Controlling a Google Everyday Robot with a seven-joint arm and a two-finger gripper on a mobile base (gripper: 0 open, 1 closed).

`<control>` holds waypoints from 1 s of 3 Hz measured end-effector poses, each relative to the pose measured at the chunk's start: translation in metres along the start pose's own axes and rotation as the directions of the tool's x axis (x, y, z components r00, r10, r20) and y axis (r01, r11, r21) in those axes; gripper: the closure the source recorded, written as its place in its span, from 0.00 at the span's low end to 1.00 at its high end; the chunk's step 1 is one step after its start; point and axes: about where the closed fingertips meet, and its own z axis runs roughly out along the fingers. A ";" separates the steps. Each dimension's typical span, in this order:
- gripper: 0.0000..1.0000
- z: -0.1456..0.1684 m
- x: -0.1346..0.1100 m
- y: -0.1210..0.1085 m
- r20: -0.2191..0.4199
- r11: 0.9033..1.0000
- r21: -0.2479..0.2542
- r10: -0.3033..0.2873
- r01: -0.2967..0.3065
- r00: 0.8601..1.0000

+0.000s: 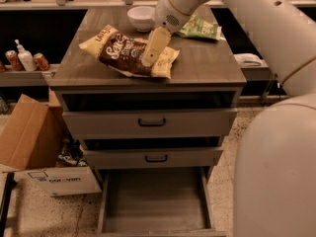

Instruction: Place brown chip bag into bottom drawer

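The brown chip bag [129, 53] lies on the cabinet top [207, 65], dark brown in the middle with pale yellow ends and white lettering. My gripper [150, 54] reaches down from the upper right and hangs right over the bag's right half, its pale fingers [154, 46] some way above the bag's surface. The bottom drawer [154, 199] stands pulled out below, its flat floor bare.
A white bowl [141, 17] and a green chip bag [200, 28] sit at the back of the cabinet top. Two upper drawers with black bar handles [151, 123] are slightly ajar. A cardboard box [29, 135] stands on the floor at left. Cans and a bottle [24, 58] stand on a left shelf.
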 end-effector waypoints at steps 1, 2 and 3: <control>0.00 0.022 -0.003 -0.001 0.009 0.999 -0.037 0.002 -0.001 1.000; 0.00 0.044 -0.005 0.000 0.010 0.998 -0.069 0.000 0.001 1.000; 0.19 0.059 -0.008 -0.002 0.011 0.997 -0.083 -0.001 0.002 1.000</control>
